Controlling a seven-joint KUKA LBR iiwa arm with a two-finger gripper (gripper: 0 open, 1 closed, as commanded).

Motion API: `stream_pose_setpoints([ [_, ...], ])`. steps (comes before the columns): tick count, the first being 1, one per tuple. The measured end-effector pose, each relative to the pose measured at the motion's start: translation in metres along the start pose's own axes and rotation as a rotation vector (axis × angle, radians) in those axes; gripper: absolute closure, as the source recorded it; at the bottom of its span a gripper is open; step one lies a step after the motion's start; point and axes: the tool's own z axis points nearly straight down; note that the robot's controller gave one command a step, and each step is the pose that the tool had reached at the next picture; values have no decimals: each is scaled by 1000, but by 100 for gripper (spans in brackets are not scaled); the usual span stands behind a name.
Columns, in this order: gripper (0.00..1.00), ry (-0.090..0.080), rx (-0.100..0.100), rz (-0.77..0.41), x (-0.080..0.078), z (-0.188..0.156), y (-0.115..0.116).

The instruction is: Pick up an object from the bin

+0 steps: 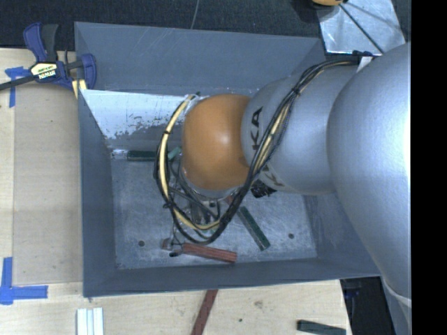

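Grey bin floor [133, 215] carries three loose things: one reddish-brown flat stick [209, 255] along the near wall, one dark green stick [253, 230] just right of it, and one dark pen-like piece [140, 155] far left. The orange wrist cover [213, 142] and cables [165, 166] hang over the middle, nearest the reddish-brown stick. They cover the gripper, so I cannot tell if it is apart or together.

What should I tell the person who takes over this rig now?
Gripper: down inside the bin, under the arm's orange cover; open or shut, cannot tell.
Things: red-brown stick along the view's lower wall; dark green stick to its right; dark green piece at the far left.
Done: nothing seen held.
Left: grasp one thing and lift it out.
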Motion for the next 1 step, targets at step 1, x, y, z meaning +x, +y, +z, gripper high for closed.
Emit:
stream_pose_setpoints([
  [1,0,0,0,0,0,0,0],
])
